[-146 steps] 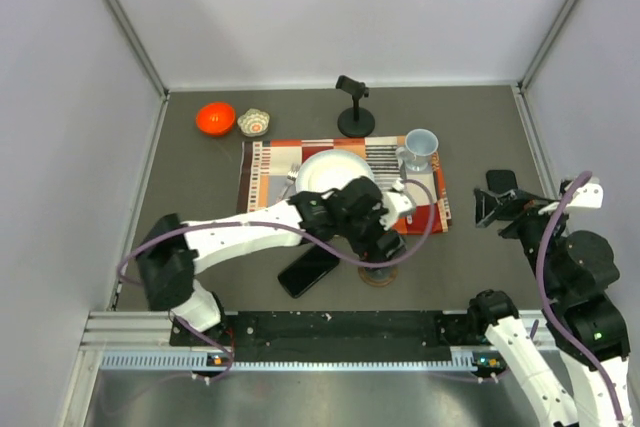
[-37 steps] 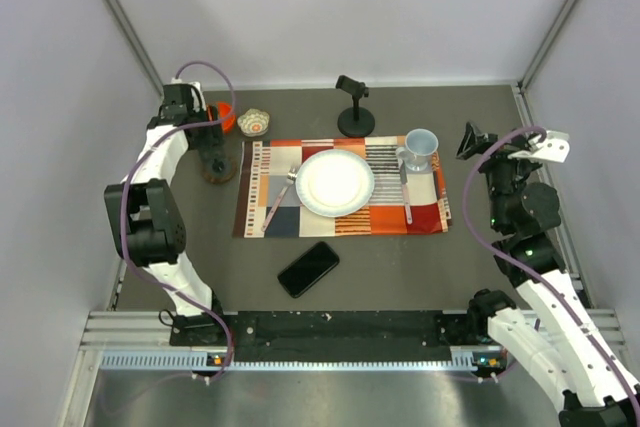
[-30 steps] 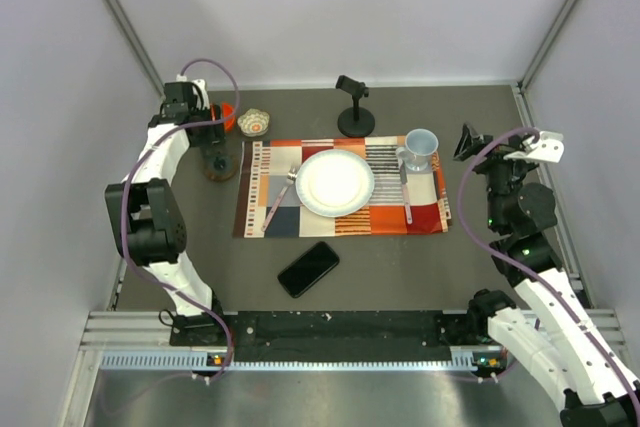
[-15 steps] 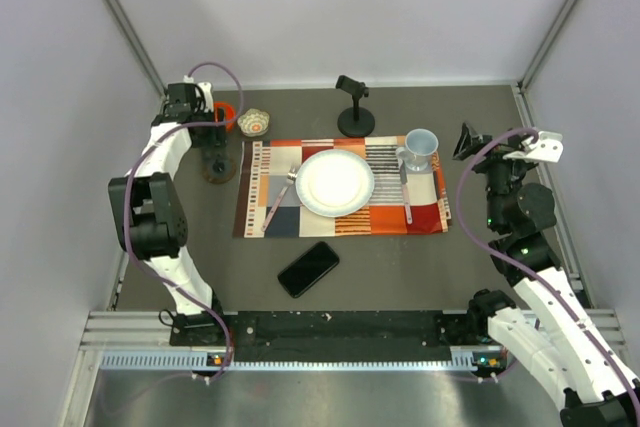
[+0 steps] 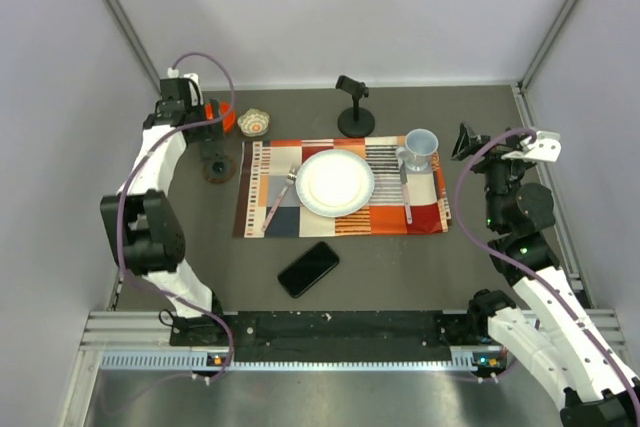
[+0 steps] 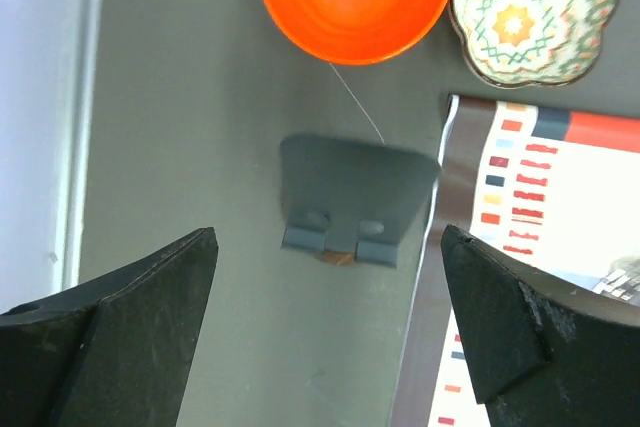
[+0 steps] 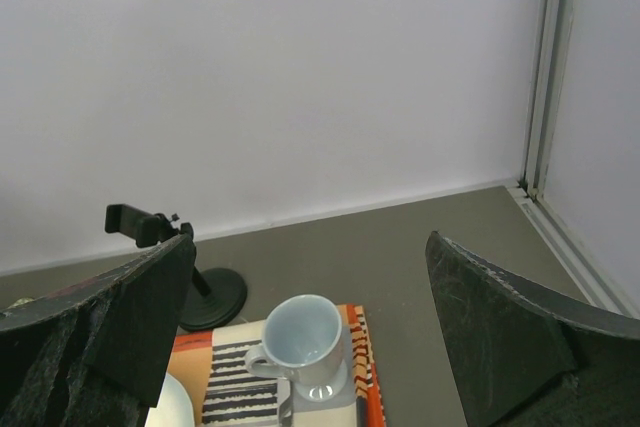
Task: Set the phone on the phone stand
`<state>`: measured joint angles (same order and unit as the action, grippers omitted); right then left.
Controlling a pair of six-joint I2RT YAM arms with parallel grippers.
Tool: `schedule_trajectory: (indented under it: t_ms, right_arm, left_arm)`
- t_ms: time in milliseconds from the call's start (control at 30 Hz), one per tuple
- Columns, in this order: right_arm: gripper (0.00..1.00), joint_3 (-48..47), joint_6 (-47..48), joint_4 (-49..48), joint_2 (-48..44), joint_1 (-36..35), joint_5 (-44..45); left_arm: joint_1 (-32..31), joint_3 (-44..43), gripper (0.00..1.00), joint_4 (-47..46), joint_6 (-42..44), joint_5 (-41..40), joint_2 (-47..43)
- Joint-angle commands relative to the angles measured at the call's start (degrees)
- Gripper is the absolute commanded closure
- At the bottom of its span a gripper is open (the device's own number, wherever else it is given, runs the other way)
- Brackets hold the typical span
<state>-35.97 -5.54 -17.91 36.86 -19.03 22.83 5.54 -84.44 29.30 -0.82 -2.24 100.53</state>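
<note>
Your left gripper (image 6: 328, 247) hung spread above the phone stand (image 6: 355, 182) near the far-left corner, your right gripper (image 7: 308, 239) gaped too, and the phone (image 5: 308, 268) lay by the near edge.

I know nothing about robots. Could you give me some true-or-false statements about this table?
1. The flat black smartphone lies on the bare grey table. True.
2. The phone stand, a grey plate on a brown disc, sits on the striped placemat. False: it stands beside it, on the table.
3. The left gripper grips the stand. False: it is open above it.
4. The pale blue cup stands upright. True.
</note>
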Motion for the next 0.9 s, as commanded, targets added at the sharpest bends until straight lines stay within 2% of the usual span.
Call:
schedule_trajectory:
  t_ms: [0, 33, 67, 100, 133, 167, 200, 300, 400, 433, 567, 633, 667, 767, 867]
  right_arm:
    - [0.01, 0.2, 0.0, -2.5, -0.3, -0.9, -0.7]
    - [0.01, 0.3, -0.1, -2.3, -0.3, -0.9, -0.9]
    - [0.01, 0.1, -0.3, -2.3, -0.1, -0.9, -0.9]
    - [0.01, 0.2, -0.3, -2.3, 0.0, -0.9, -1.2]
    - [0.01, 0.0, -0.4, -2.2, 0.1, -0.9, -1.3]
    - [0.01, 0.0, -0.5, -2.1, 0.1, -0.9, -1.4]
    - [0.01, -0.1, -0.5, -2.0, 0.1, -0.9, -1.4]
    - [0.01, -0.2, -0.4, -1.6, -0.1, -0.9, -1.4]
    - [0.01, -0.3, -0.3, -1.3, -0.1, -0.8, -1.2]
    - [0.01, -0.3, -0.3, -1.4, -0.1, -0.9, -1.2]
    - [0.01, -0.2, -0.3, -1.7, 0.1, -0.9, -1.4]
    - [0.01, -0.1, -0.5, -1.9, 0.2, -0.9, -1.6]
    - [0.01, -0.2, -0.4, -1.9, 0.3, -0.9, -1.6]
    - [0.01, -0.1, -0.5, -1.9, 0.2, -0.9, -1.7]
    - [0.01, -0.2, -0.3, -1.6, -0.1, -0.9, -1.6]
  left_arm:
    - [-4.0, 3.8, 0.01, -0.6, -5.6, -5.4, -16.4]
    - [-5.4, 5.2, 0.01, -1.3, -5.3, -6.3, -18.5]
    - [-12.1, 6.6, 0.02, -1.9, -4.6, -7.5, -21.9]
    - [-15.6, 8.5, 0.02, -1.4, -3.2, -9.6, -23.1]
    - [-19.5, 9.1, 0.02, 0.0, -2.1, -12.8, -23.5]
    - [-26.0, 8.5, 0.02, 1.9, -1.4, -13.8, -22.5]
    - [-28.5, 7.4, 0.02, 8.2, -1.6, -13.6, -21.2]
    - [-34.6, 3.4, 0.01, 17.7, -2.7, -8.9, -16.3]
    - [-41.6, 5.3, 0.02, 24.1, -0.7, -8.2, -14.9]
    - [-45.2, 7.7, 0.01, 25.2, 0.3, -5.3, -15.0]
    - [-52.7, 9.6, 0.01, 30.5, 1.9, 1.1, -11.9]
    - [-55.4, 9.7, 0.01, 32.0, 0.9, 1.2, -9.1]
    - [-55.6, 9.7, 0.01, 32.6, -2.3, 2.0, -8.3]
    - [-56.5, 11.2, 0.01, 30.2, -4.7, 9.1, -6.1]
    - [-58.5, 12.7, 0.01, 28.4, -6.9, 7.6, -5.0]
